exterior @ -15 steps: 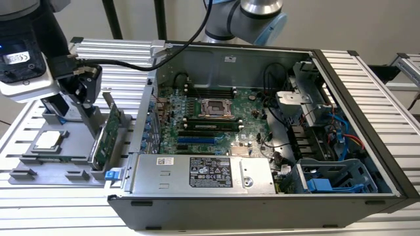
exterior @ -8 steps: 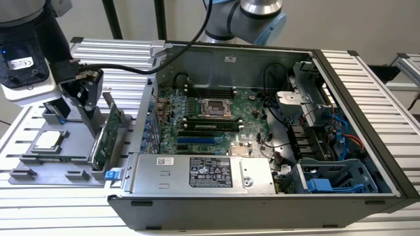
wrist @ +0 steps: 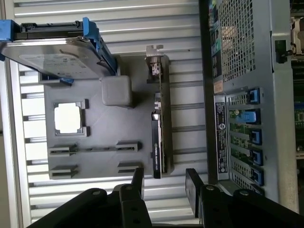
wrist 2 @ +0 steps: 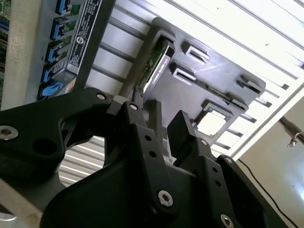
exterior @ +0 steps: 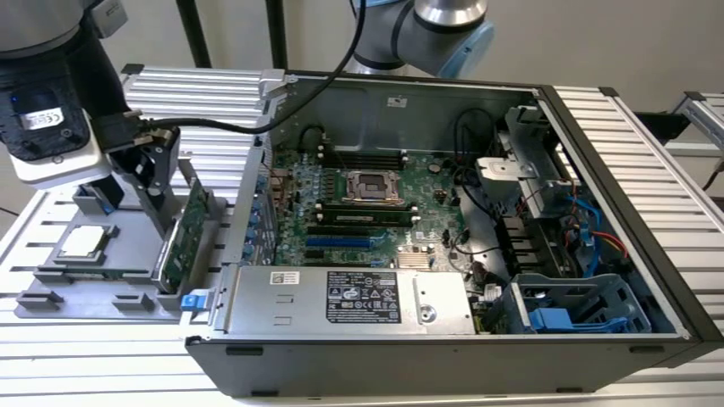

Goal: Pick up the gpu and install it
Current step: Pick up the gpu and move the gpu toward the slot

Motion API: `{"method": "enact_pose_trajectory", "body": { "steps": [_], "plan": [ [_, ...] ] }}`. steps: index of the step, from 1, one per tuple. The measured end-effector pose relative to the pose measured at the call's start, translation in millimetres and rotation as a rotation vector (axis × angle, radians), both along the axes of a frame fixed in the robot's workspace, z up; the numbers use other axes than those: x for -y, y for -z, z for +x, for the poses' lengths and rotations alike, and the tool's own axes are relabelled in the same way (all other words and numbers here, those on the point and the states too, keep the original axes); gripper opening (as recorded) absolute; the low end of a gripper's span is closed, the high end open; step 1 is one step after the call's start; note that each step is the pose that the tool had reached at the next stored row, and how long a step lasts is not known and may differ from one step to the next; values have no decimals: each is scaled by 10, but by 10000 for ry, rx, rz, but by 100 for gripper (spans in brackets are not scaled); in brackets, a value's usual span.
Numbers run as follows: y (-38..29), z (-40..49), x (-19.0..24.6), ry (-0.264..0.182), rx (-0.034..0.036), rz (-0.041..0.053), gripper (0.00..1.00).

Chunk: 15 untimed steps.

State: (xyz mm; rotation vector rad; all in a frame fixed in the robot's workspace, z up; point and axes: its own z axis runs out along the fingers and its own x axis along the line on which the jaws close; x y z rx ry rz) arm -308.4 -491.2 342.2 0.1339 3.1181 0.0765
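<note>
- On the gray tray (wrist: 95, 156), at the exterior view's left of the open case (exterior: 453, 356), the gpu (exterior: 185, 227) stands on its long edge in a slot along the tray side nearest the case.
- Gpu orientation: the green board face is toward the exterior camera. In the first wrist view the card is seen edge-on, with the silver bracket (wrist: 154, 66) at its far end.
- Gripper (wrist: 165, 178): the jaws are apart and hold nothing.
- Gpu relative to the jaws: in the first wrist view the card's near end lies in line with the gap, nearer one finger (wrist: 138, 178) than the other. In the second wrist view the card runs away beyond the gap.
- Contact: whether either finger touches the card cannot be told.
- In the exterior view the gripper hangs over the card's upper edge.
- Other tray items: a cpu (wrist: 67, 118) lying flat, and a hard drive (wrist: 52, 52) in a blue frame, both well apart from the gpu.
</note>
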Motion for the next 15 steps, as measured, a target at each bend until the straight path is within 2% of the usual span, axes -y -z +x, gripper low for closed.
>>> {"method": "enact_pose_trajectory", "body": {
  "steps": [15],
  "plan": [
    [126, 1, 0, -2, 0, 0, 100]
  ]
}}
